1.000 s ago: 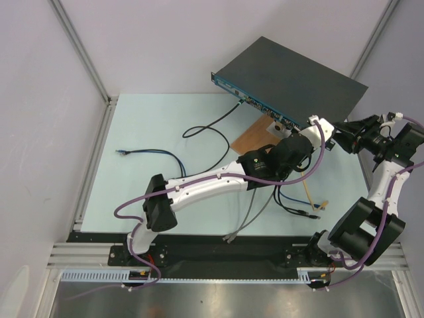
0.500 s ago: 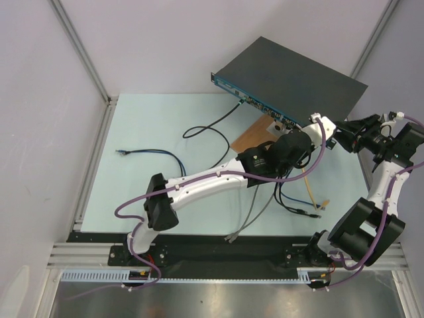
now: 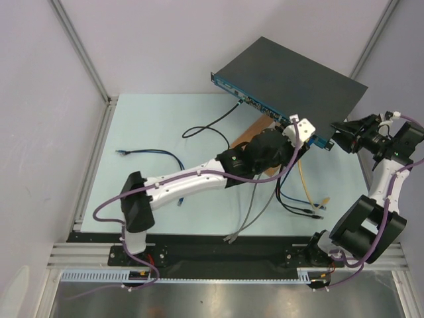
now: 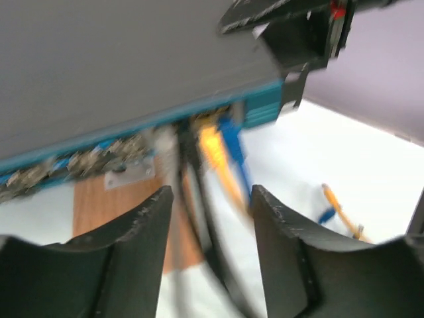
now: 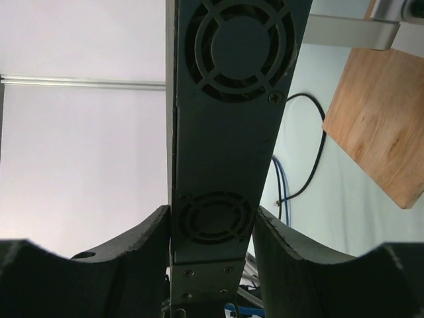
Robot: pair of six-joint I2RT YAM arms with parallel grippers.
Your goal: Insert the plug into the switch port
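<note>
Two grippers attend the switch [image 3: 291,76], which lies toward 1 o'clock in the top view, its blue front face [image 4: 262,106] turned toward 7 o'clock above the wooden board [image 5: 377,119]. At 3 o'clock the right gripper [image 5: 212,218] clamps the switch's fan-vented end between its fingers, bracing it. The left gripper [image 4: 209,199] hangs just before the front face near its 4 o'clock end, jaws apart and grasping nothing. A yellow cable [image 4: 211,147] and a blue cable [image 4: 232,142] run from the ports down through the gap. Blur hides whether the plug is fully home, but the step looks like release after insertion. Next comes a shift along the front face toward 11 o'clock, where the left gripper closes again.
</note>
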